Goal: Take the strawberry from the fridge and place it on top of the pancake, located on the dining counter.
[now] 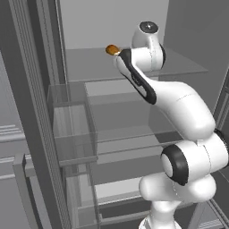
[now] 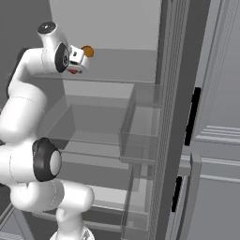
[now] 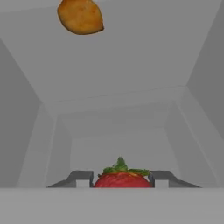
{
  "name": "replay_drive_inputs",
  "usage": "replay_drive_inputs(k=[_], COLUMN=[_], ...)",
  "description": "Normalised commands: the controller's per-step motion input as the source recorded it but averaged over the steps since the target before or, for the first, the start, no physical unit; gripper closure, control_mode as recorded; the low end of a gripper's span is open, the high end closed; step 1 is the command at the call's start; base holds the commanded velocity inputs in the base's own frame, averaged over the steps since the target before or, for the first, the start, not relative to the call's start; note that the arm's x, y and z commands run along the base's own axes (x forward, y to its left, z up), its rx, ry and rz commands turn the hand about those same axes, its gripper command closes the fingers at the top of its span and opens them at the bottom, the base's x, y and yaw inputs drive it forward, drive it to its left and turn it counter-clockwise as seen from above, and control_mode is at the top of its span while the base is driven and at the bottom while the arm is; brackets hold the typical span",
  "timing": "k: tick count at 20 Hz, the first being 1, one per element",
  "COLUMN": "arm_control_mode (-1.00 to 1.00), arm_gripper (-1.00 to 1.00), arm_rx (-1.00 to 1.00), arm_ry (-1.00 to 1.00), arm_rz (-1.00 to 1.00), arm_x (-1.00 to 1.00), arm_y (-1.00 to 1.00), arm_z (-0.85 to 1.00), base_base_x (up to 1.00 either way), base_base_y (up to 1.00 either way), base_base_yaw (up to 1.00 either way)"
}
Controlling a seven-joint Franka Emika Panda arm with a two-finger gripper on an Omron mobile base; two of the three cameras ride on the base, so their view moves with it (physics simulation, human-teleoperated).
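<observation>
The strawberry point(image 3: 119, 180), red with a green leafy top, sits between my two dark fingertips point(image 3: 81, 178) at the bottom of the hand view. My gripper point(image 3: 122, 178) is shut on it, with a pad against each side. In the right base view the gripper point(image 2: 75, 69) reaches onto the upper shelf of the open fridge point(image 2: 117, 65), and a sliver of red strawberry point(image 2: 72, 71) shows at its tips. In the left base view my own arm hides the gripper. The pancake and the dining counter are out of view.
An orange-yellow food item point(image 3: 81, 16) point(image 1: 112, 49) point(image 2: 87, 51) lies on the same shelf, just beyond the gripper. Clear door bins point(image 1: 71, 129) point(image 2: 140, 131) flank the opening. Lower glass shelves and a drawer point(image 1: 120, 188) sit below the arm.
</observation>
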Motion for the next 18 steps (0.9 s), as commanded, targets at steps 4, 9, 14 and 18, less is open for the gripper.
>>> replay_drive_inputs(k=[4,9,14,18], arm_control_mode=[-1.0,-1.0,-1.0,-1.0], arm_gripper=[1.0,1.0,1.0,1.0], arm_rx=[0.01,0.01,0.0,0.0], arm_ry=[-0.35,-0.27,0.11,0.23], arm_rz=[0.01,0.06,0.04,0.01], arm_x=[-0.96,-1.0,-1.0,-1.0], arm_y=[-0.12,-0.45,-0.54,-0.24], arm_z=[-0.28,0.09,0.26,-0.03], base_base_x=[0.0,0.0,0.0,0.0], base_base_y=[0.0,0.0,0.0,0.0], base_base_yaw=[0.0,0.0,0.0,0.0])
